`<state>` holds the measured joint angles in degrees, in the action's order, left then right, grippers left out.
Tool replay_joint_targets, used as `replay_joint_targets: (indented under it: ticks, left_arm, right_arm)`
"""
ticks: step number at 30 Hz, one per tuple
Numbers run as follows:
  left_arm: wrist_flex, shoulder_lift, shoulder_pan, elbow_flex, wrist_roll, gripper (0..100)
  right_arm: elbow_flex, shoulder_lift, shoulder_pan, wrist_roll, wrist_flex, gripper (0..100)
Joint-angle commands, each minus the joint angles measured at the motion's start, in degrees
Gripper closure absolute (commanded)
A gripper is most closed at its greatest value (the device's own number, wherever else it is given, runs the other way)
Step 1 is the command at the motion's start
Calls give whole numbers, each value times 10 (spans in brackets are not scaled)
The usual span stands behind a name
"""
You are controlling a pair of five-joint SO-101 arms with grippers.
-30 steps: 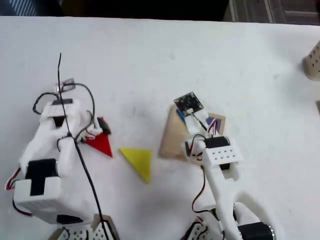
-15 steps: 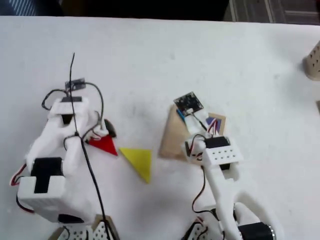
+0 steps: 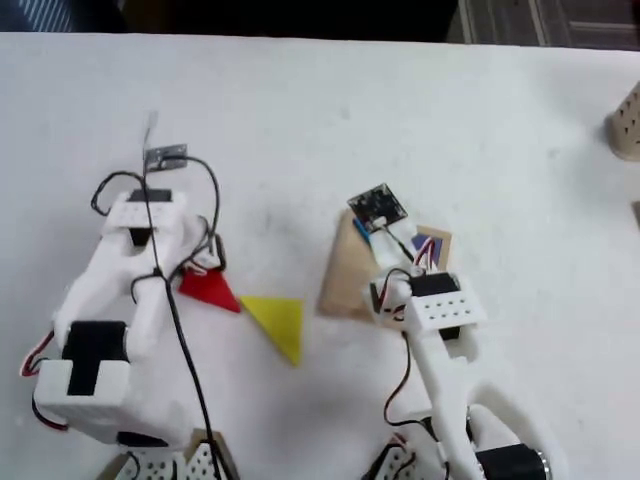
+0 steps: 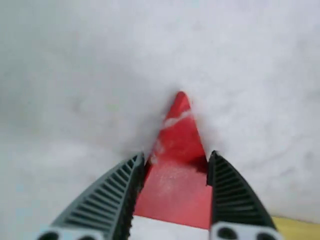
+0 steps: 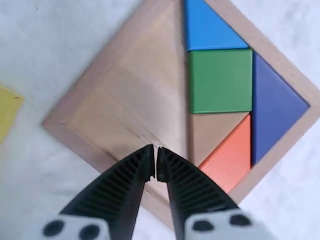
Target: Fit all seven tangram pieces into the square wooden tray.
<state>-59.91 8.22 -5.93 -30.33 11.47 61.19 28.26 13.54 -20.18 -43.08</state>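
This is looking like a robotics lab bench: the left arm [image 3: 100,290] and the right arm [image 3: 440,310] — both white plastic — are sitting side by side on a plain white table [image 3: 400,100]. Loose black wires [image 3: 175,330] are trailing over one, a bare circuit board [image 3: 377,207] is riding on the other, and dark floor [image 3: 250,15] is showing beyond.

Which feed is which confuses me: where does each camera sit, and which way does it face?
High view: fixed above the table, looking down; shows left arm, right arm, red triangle, yellow triangle, tray.
Left wrist view: on left wrist, looking along left gripper, shut on red triangle.
Right wrist view: on right wrist, looking down past shut right gripper at tray.
Shared: red triangle in high and left wrist views; tray in high and right wrist views.
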Motion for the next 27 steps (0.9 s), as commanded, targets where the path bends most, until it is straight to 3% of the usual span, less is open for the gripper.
replay_joint_targets:
  ticks: [1,9,16,21,27]
  left_arm:
    - [2,11,15,-4,-9,864]
    - [-1,10,15,-5,-10,860]
    - [-18,6,9,-4,-6,679]
    - [-33,-44,9,-31,-11,697]
    - [-9,-179,15,-147,-34,703]
  right_arm:
    - [-6,15,1,-5,-7,978]
    - [-6,15,1,-5,-5,978]
    - [-6,15,1,-5,-5,978]
    - [-6,15,1,-8,-5,978]
    - [-6,15,1,-26,-6,980]
